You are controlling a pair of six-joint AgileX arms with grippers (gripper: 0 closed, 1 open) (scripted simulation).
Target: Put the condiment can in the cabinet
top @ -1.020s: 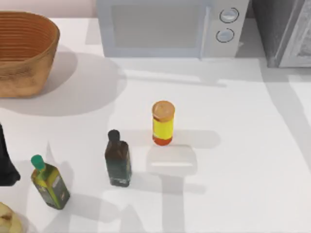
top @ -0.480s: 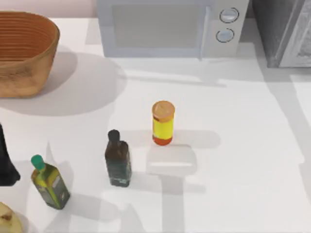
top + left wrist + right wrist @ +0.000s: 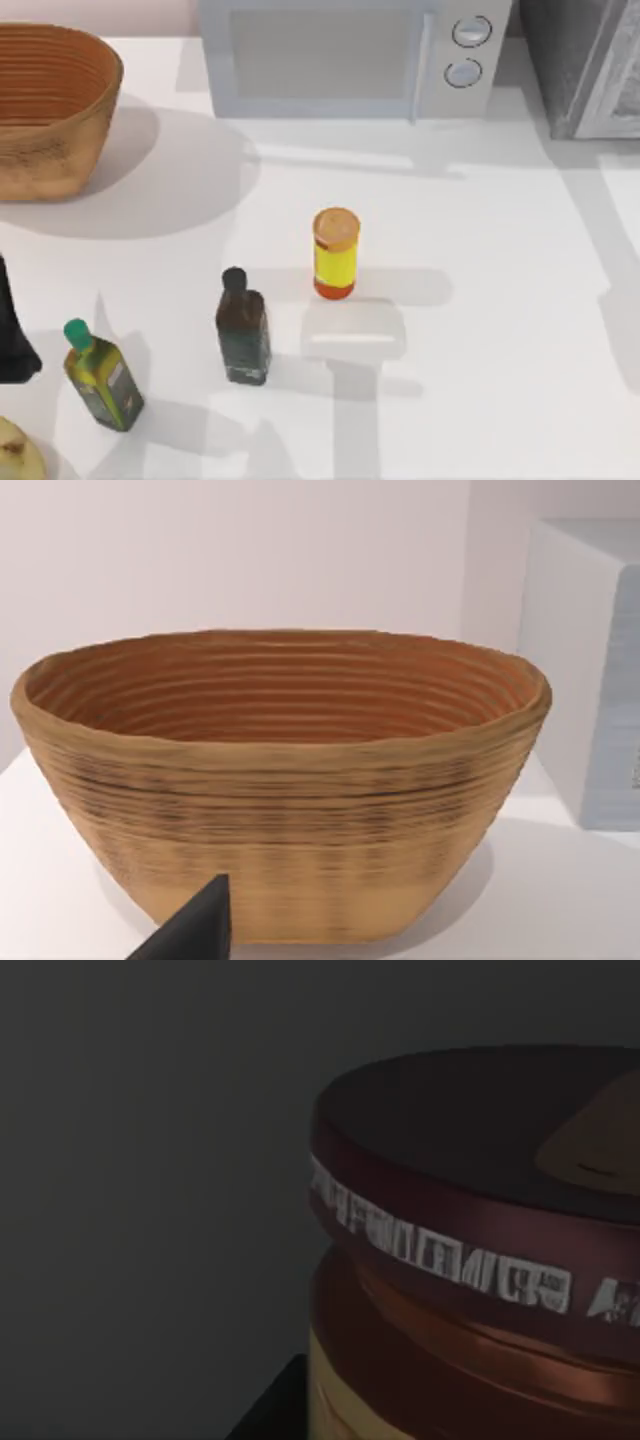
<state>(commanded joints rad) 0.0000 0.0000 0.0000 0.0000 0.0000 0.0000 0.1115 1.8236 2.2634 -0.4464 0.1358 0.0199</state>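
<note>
The condiment can [image 3: 470,1260] sits very close in the right wrist view, showing a wide dark maroon lid with pale lettering on its rim and an orange-yellow body below. The space around it is dark grey. One dark finger [image 3: 268,1412] of my right gripper lies against the can's side. The cabinet [image 3: 585,65], a dark grey speckled box with a pale framed door panel, stands at the table's back right corner. My left gripper [image 3: 10,335] is parked at the table's left edge, facing the basket.
A pale microwave [image 3: 350,55] with two round knobs stands at the back centre. A woven basket [image 3: 50,105] is at the back left. A slim yellow container [image 3: 335,253], a dark bottle [image 3: 243,328] and a green-capped oil bottle [image 3: 100,378] stand mid-table.
The arm's shadow on the right side of the table has shifted and changed outline. The bottles, basket and left arm have not moved.
</note>
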